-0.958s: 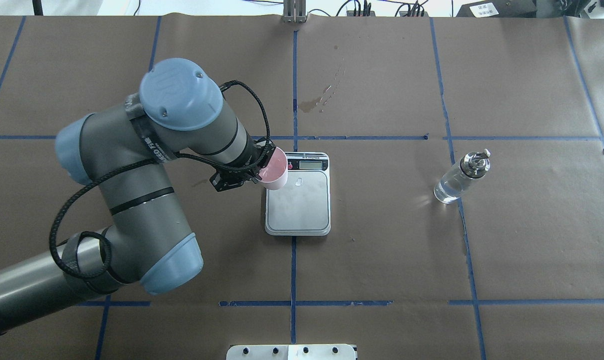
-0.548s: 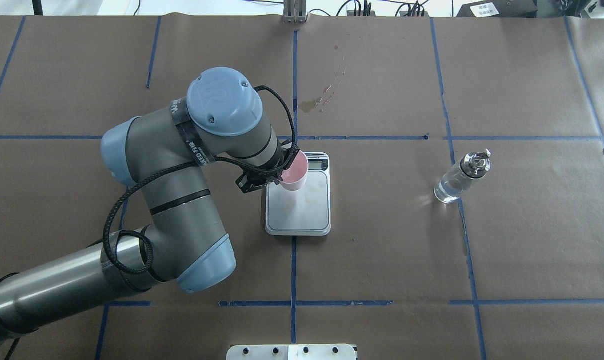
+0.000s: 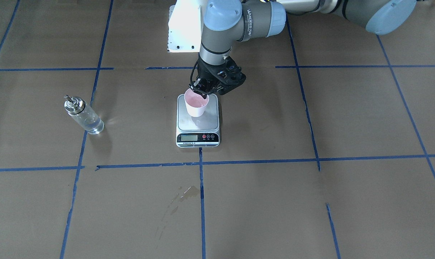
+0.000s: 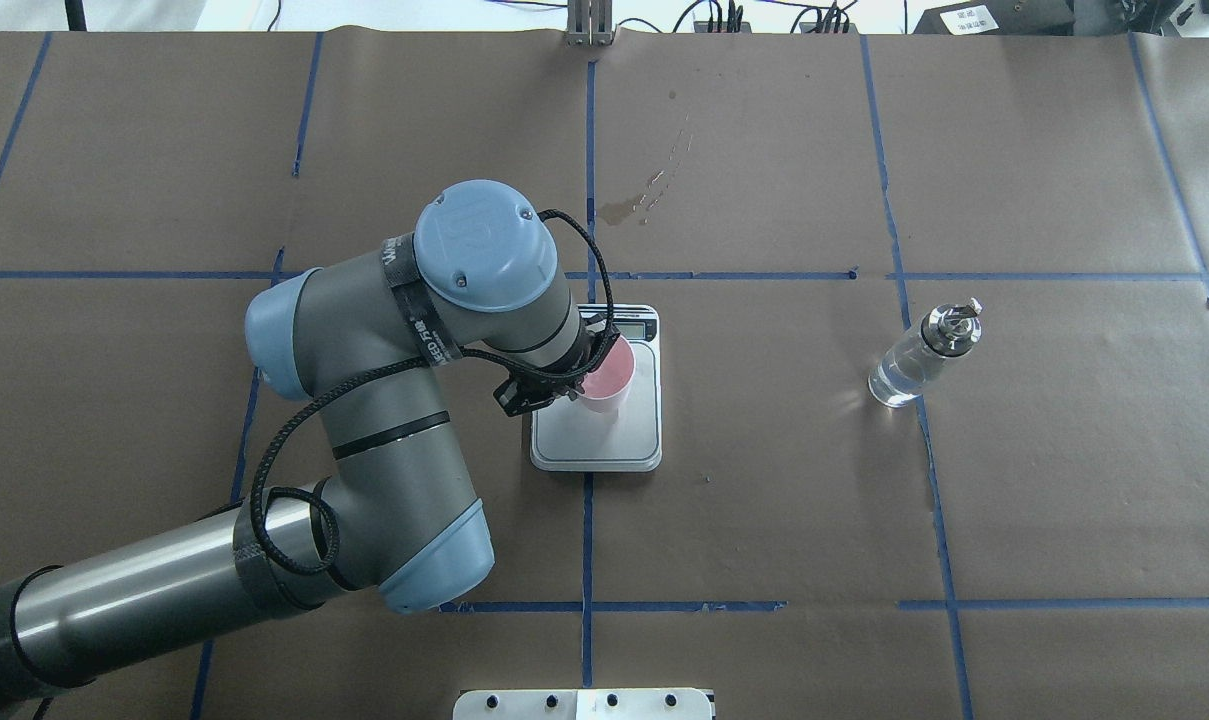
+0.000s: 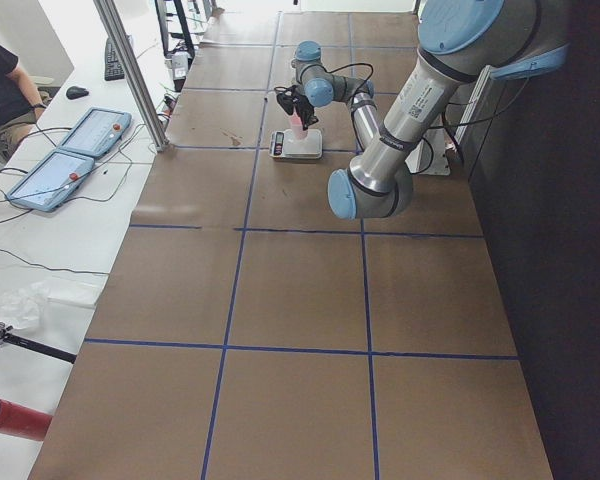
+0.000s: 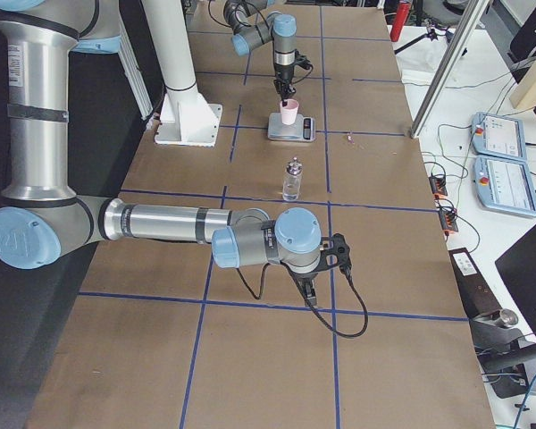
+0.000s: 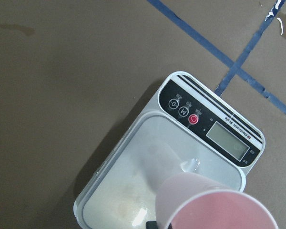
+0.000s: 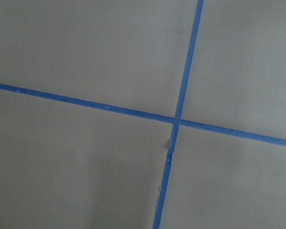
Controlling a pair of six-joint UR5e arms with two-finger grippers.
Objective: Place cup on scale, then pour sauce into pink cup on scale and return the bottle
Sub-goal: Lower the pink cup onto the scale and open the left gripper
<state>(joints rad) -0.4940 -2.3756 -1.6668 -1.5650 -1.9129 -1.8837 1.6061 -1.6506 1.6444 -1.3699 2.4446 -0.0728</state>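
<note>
We are holding the cup [image 3: 196, 105] over the scale [image 3: 203, 124], left end effector [image 3: 203, 94] clamped on its rim; release, pouring and return are remaining, the bottle [image 3: 84, 117] standing well apart from it.

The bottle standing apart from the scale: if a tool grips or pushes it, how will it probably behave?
The bottle looks like smooth clear glass, so it may be slippery and could break if dropped. It stands upright and narrow, with a metal collar on top, so a high push would probably tip it. Being cylindrical, it might then roll.
</note>
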